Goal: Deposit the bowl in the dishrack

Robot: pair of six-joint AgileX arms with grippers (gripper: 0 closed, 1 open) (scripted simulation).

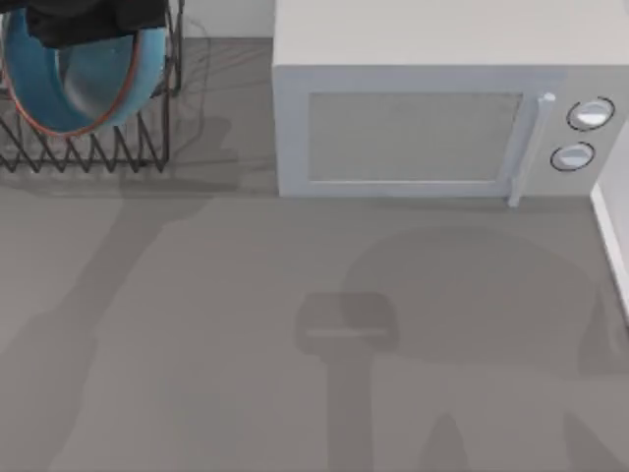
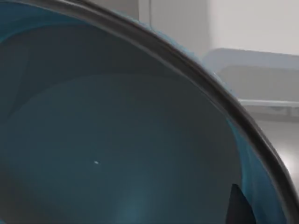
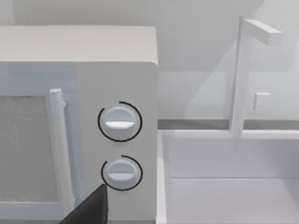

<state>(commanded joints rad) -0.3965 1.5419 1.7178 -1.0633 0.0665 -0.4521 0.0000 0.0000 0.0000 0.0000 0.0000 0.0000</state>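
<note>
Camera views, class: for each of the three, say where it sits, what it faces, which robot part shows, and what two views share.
Top view: above the table, looking down on the dishrack, the tilted bowl and the dark left arm over it.
Left wrist view: on the left wrist, facing into the bowl; a dark fingertip shows.
Right wrist view: on the right wrist, facing the microwave, shared with the top view.

Left tool (image 1: 93, 25) a dark mass cut off at the top view's upper edge, fingers hidden, upper part of the bowl (image 1: 84, 79) covered beneath it, dishrack (image 1: 98, 147) clipped at the left edge, right tool (image 3: 91, 210) just a dark sliver at the frame's edge, state unreadable
</note>
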